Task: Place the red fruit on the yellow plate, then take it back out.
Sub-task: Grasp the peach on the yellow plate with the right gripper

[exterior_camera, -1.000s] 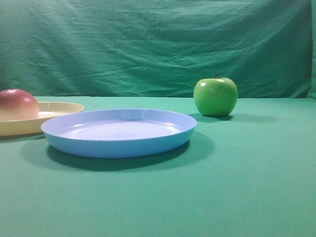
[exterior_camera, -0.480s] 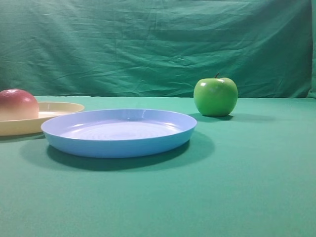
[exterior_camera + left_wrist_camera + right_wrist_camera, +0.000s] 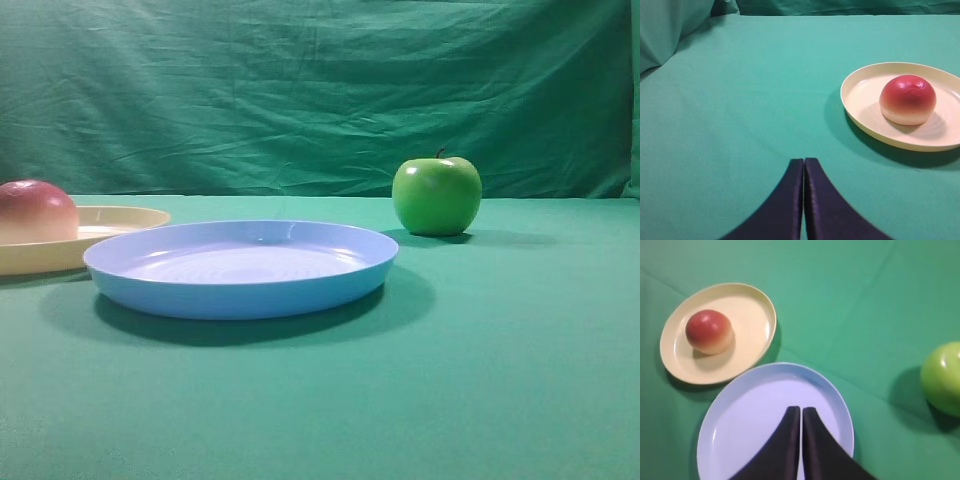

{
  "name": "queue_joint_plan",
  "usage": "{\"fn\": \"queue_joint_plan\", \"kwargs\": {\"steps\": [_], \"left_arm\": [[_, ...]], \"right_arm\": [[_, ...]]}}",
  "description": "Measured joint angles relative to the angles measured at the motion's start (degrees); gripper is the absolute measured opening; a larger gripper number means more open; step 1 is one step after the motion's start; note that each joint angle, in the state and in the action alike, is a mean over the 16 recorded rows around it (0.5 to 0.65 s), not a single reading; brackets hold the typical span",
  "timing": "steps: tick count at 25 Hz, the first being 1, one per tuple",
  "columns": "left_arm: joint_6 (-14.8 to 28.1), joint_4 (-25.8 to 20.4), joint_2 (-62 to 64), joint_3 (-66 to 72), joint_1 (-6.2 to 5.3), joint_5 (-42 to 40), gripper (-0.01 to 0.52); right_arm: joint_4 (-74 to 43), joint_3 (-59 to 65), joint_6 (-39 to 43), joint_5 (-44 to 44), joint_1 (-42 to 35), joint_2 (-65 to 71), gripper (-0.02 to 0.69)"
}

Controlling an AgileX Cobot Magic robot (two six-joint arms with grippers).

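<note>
green cloth — red fruit (image 3: 908,99) beyond left gripper's (image 3: 803,165) jaws.

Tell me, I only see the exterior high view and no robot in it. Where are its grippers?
Observer: The left gripper is shut, hovering over bare cloth short of the yellow plate.
Operator: And the other one?
Observer: The right gripper is shut too, above the blue plate.
Operator: Is the red fruit really inside its plate?
Observer: Yes, the red fruit sits within the rim, off centre.
</note>
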Motion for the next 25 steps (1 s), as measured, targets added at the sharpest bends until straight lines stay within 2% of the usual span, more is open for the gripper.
{"fn": "queue_joint_plan", "kwargs": {"steps": [9, 14, 18, 25], "left_arm": [[0.0, 0.0, 0.0, 0.0, 0.0, 0.0, 0.0], [0.0, 0.0, 0.0, 0.0, 0.0, 0.0, 0.0], [0.0, 0.0, 0.0, 0.0, 0.0, 0.0, 0.0], [0.0, 0.0, 0.0, 0.0, 0.0, 0.0, 0.0]], "right_arm": [[1.3, -17.7, -9.1, 9.7, 4.5, 14.6, 0.006], [4.2, -31.3, -10.0, 14.5, 5.5, 24.6, 0.056], [7.7, -41.6, -11.3, 16.0, 5.6, 32.5, 0.152], [13.9, -54.1, -14.6, 16.3, 5.6, 43.7, 0.417]]}}
